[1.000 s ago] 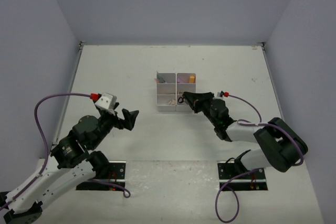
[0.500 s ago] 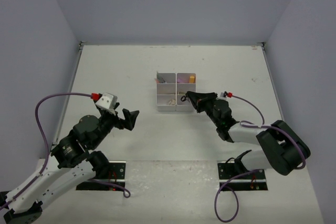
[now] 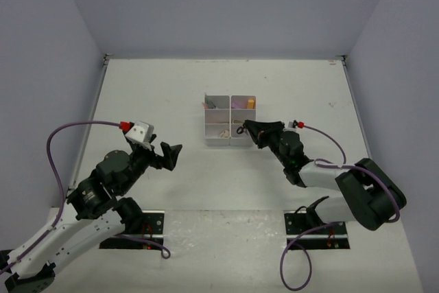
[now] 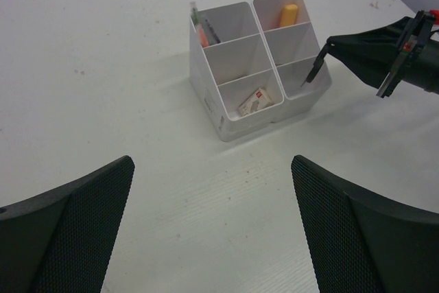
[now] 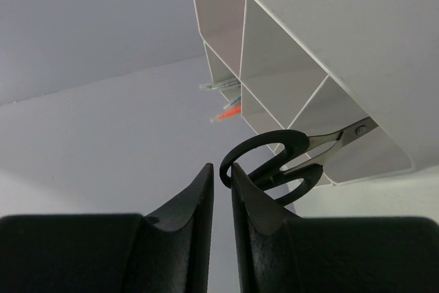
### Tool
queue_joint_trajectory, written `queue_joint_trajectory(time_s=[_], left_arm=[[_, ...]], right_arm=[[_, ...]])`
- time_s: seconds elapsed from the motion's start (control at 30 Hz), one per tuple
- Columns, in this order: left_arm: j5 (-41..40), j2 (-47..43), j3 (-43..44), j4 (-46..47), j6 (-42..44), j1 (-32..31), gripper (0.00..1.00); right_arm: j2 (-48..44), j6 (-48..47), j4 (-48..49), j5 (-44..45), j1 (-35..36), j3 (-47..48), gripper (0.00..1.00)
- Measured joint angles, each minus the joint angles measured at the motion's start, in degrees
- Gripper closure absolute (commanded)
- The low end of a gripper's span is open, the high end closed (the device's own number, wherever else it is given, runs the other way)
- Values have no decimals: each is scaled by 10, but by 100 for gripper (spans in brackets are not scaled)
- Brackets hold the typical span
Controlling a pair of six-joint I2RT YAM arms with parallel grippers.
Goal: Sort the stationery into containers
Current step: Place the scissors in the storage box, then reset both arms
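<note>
The right gripper (image 5: pixel 221 169) is clenched on the scissors (image 5: pixel 285 162). Its two fingertips (image 5: pixel 203 178) are pressed almost together, pinching the rim of one black handle loop. The rest of the handles stick out just past the tips. The blades slant away from the fingers and down into the near right compartment of the white organizer (image 4: pixel 209 90). The scissors hang tilted there, half in and half out.

The left gripper (image 4: pixel 211 162) hovers over the table (image 4: pixel 103 66), well short of the organizer, with its fingers spread wide and nothing between them.

In the organizer, an eraser (image 4: pixel 255 101) lies in the near left compartment. An orange marker (image 4: pixel 289 13) stands in the far right one. Thin pens (image 4: pixel 202 29) lean in the far left one.
</note>
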Motion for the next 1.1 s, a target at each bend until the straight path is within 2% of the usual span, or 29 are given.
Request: queue_joint_trajectory(time_s=[0.13,0.17,0.2,0.27,0.3,0.53,0.73,0.97,1.1], left_arm=[[0,0,0,0,0,0,0],[0,0,0,0,0,0,0],[0,0,0,0,0,0,0],[0,0,0,0,0,0,0],[0,0,0,0,0,0,0],[0,0,0,0,0,0,0],[-2,1,0,0,0,0,0],[-39,-1,0,-3,-10,0,0],[-102,-5,0,-23,-35,2,0]], right_arm=[[0,-2,0,0,-3,-6,57],[0,-3,0,-1,-3,-7,46],[0,-3,0,-2,-3,-8,40],[0,-3,0,-5,-4,-9,3],[1,-4,0,-6,-4,-9,1],[-9,-18,-12,-18,-6,-9,1],[-110,-57,-83,-17,-6,-5,1],[-327,-178,-285,21,-15,32,1],[-427,-344,-459,85,-21,130,1]])
